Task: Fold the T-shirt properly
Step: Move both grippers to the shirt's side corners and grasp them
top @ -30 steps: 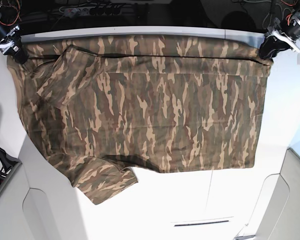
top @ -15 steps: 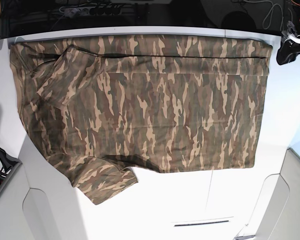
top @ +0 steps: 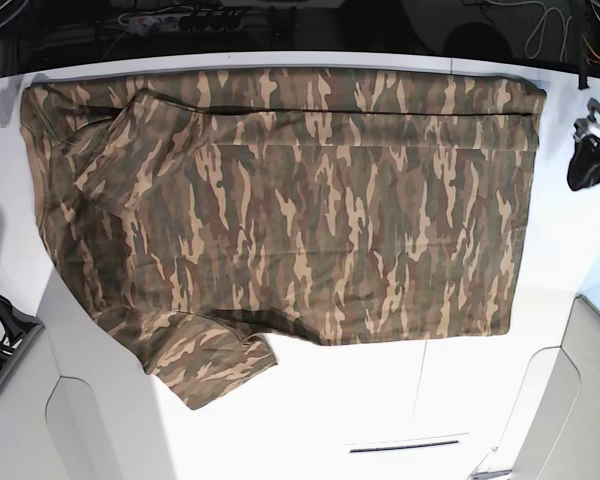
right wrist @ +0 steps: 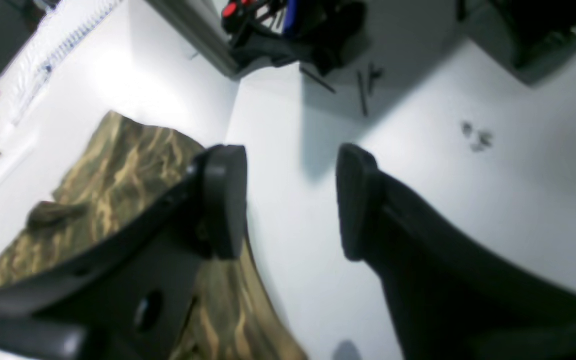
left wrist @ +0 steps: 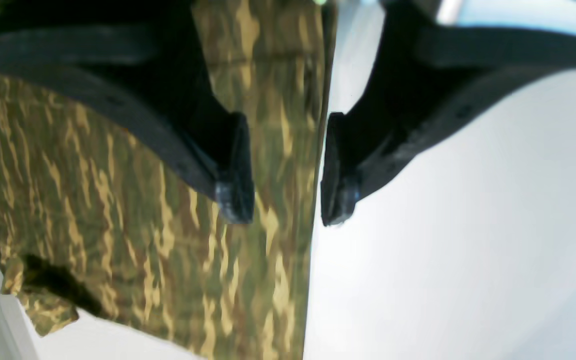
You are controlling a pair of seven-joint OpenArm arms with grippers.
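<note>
The T-shirt [top: 280, 210] is lying spread across the white table [top: 380, 400], its far edge turned over in a narrow band and one sleeve [top: 205, 365] sticking out toward the near side. Both grippers are hanging clear of the cloth, so this looks like the gap between two folds. The left gripper [left wrist: 285, 192] is hovering beside the shirt's side edge, jaws spread and holding nothing; the right gripper [right wrist: 290, 200] is doing likewise beside a corner. The next move probably calls for fresh grips on the shirt.
</note>
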